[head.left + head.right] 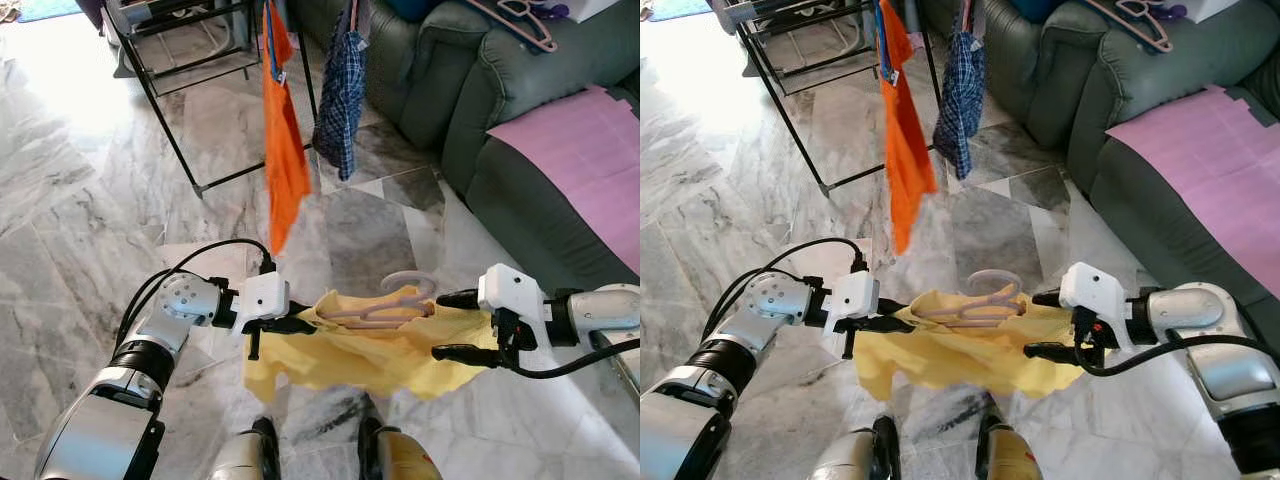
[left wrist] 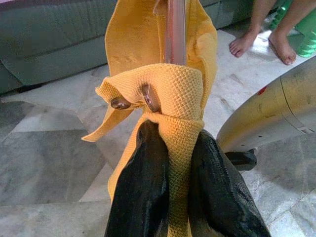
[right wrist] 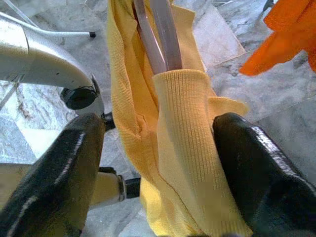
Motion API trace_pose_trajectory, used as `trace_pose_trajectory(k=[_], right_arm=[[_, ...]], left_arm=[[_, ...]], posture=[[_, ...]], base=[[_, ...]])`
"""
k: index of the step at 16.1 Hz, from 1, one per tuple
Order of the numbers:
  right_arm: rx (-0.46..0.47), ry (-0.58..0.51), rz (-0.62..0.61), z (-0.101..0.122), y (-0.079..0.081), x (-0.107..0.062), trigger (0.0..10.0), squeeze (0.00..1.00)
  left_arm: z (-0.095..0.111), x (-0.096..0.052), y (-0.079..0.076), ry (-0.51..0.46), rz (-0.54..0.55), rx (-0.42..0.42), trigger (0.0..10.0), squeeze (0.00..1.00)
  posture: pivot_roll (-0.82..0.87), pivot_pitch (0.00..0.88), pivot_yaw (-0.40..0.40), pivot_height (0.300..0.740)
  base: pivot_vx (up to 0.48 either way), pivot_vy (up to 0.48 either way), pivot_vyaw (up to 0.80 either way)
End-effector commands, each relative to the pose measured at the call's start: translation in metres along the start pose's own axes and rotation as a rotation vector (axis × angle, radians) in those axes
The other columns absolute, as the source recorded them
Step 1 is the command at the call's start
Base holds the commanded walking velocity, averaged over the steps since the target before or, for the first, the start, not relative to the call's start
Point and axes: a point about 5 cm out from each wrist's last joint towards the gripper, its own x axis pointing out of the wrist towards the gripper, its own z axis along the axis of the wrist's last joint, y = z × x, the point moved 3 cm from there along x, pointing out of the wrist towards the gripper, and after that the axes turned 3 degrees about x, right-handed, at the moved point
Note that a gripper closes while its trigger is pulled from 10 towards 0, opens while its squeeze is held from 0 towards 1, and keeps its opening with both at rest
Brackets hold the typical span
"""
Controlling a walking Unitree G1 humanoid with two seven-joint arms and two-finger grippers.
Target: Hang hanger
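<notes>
Only left gripper carries hanger [image 1: 385, 305] w/ yellow shirt [image 1: 370, 350]: left gripper [image 1: 285, 325] pinched shut on collar, right gripper [image 1: 455, 325] jaws wide, fabric between. Next we lift hook to rack [image 1: 190, 60].

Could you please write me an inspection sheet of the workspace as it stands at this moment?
Surface: grey-veined marble floor.
Job's things: yellow shirt on a pale pink hanger, held level by the left gripper; black drying rack ahead, already carrying an orange garment and a blue checked garment.
Clutter: a spare pink hanger on the sofa top.
Grippers: left gripper shut on the shirt's collar end; right gripper around the other end, fingers apart from the cloth.
Cables: black cable looping over the left wrist; another under the right wrist.
Surroundings: green sofa with a pink cloth; a person's bare feet nearby.
</notes>
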Motion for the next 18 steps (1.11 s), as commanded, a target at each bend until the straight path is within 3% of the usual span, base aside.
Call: trace_pose_trajectory(k=[1,9,18], right_arm=[[-0.01,0.035,0.03,-0.004,0.002,-0.003,0.0,0.0],[0.01,0.085,0.065,-0.016,0.001,-0.003,0.0,0.0],[0.024,0.042,0.032,-0.02,0.0,0.012,0.0,0.0]], left_arm=[[0.002,-0.002,0.001,-0.009,-0.003,0.016,10.0,0.0],[0.003,-0.003,0.002,-0.014,-0.008,0.022,10.0,0.0],[0.004,-0.001,0.001,-0.03,-0.007,0.018,10.0,0.0]], posture=[[-0.22,0.241,0.028,0.74],[-0.22,0.241,0.028,0.74],[-0.21,0.234,0.024,0.74]], base=[[0.0,0.0,0.0],[0.0,0.0,0.0],[0.0,0.0,0.0]])
